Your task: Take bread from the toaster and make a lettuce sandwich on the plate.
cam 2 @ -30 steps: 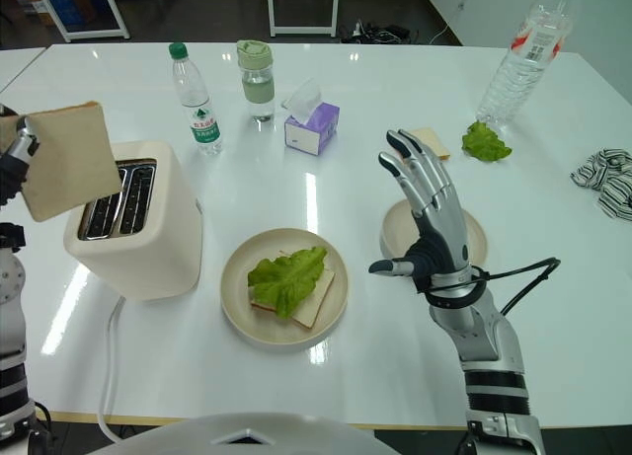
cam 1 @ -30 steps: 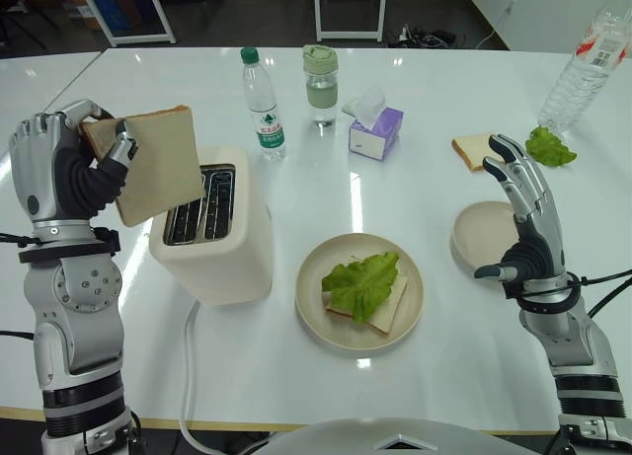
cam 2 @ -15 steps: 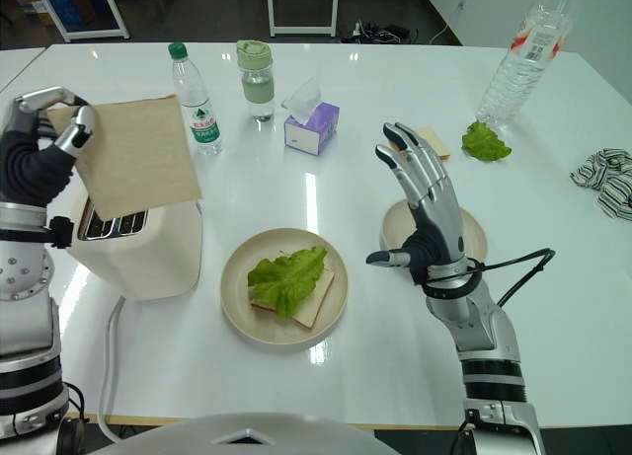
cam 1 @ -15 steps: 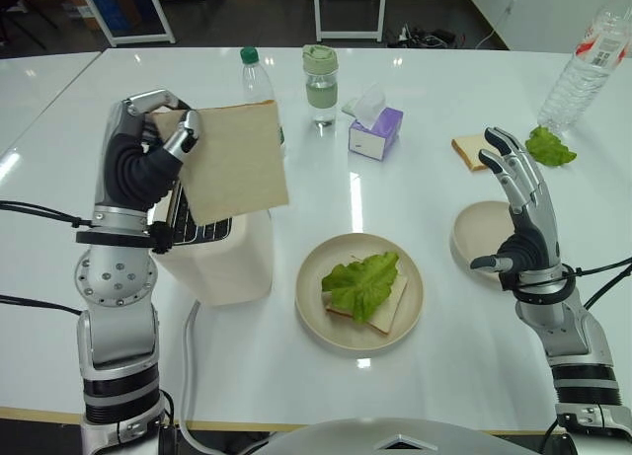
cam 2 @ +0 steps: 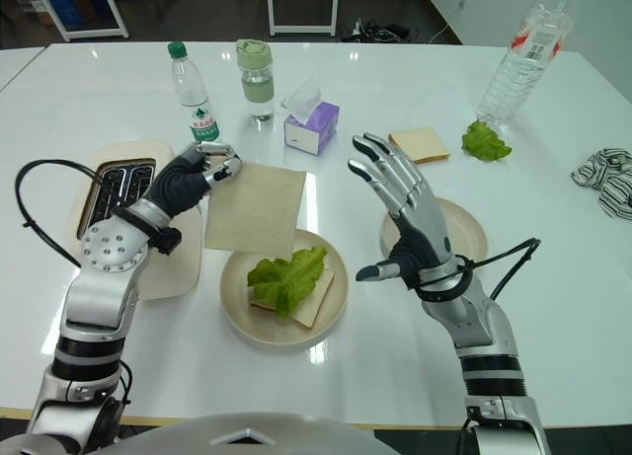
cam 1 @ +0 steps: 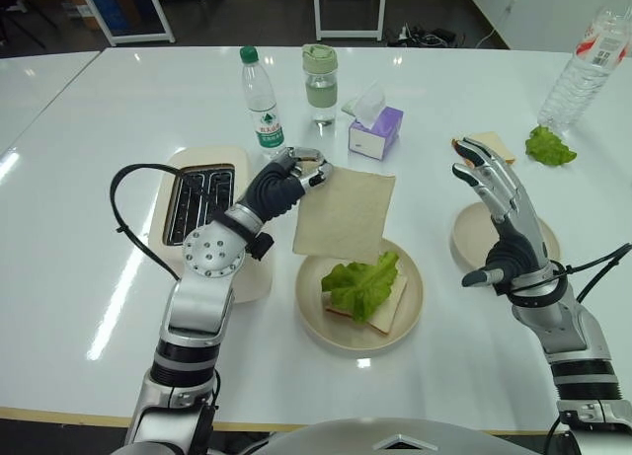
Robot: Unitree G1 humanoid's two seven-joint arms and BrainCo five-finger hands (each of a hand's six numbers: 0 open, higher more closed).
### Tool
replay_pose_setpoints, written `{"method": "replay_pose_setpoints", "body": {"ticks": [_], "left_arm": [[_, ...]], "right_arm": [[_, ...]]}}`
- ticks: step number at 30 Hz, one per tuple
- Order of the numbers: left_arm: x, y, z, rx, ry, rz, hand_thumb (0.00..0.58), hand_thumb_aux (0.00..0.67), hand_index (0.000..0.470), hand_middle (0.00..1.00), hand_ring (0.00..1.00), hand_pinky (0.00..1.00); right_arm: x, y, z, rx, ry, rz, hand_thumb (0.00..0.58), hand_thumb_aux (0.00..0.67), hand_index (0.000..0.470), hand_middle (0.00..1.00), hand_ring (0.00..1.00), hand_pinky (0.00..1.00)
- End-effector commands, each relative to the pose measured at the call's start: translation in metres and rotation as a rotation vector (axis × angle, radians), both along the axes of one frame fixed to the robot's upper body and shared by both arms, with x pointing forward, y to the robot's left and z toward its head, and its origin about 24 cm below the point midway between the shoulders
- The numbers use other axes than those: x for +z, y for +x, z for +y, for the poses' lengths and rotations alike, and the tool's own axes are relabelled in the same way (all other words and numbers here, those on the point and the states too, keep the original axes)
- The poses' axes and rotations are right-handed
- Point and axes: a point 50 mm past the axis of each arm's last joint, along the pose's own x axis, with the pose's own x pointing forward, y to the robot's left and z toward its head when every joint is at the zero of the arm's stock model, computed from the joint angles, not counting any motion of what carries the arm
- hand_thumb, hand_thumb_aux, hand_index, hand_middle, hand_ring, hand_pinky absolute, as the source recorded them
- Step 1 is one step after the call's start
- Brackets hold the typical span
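Left hand [cam 1: 281, 187] holds bread slice [cam 1: 346, 218] upright by its corner, above lettuce [cam 1: 360, 280].

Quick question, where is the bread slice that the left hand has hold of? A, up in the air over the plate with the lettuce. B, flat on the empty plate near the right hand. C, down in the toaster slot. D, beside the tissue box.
A: the left hand pinches the bread slice by a corner, so it hangs over the far side of the plate above the lettuce.
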Motion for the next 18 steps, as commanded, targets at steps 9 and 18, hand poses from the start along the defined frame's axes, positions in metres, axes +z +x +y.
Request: {"method": "replay_pose_setpoints", "body": {"ticks": [9, 18], "left_arm": [[-0.050, 0.010, -0.032, -0.230, 0.010, 0.302, 0.580, 0.670, 0.470, 1.00, 1.00, 1.00], [-0.073, 0.007, -0.044, -0.279, 0.045, 0.367, 0.580, 0.670, 0.470, 1.00, 1.00, 1.00]], "right_arm": [[-0.029, -0.008, 0.015, 0.167, -0.374, 0.178, 0.000, 0.000, 0.000, 0.00, 0.00, 0.00], [-0.036, -0.006, 0.018, 0.157, -0.479, 0.174, 0.000, 0.000, 0.000, 0.00, 0.00, 0.00]]}}
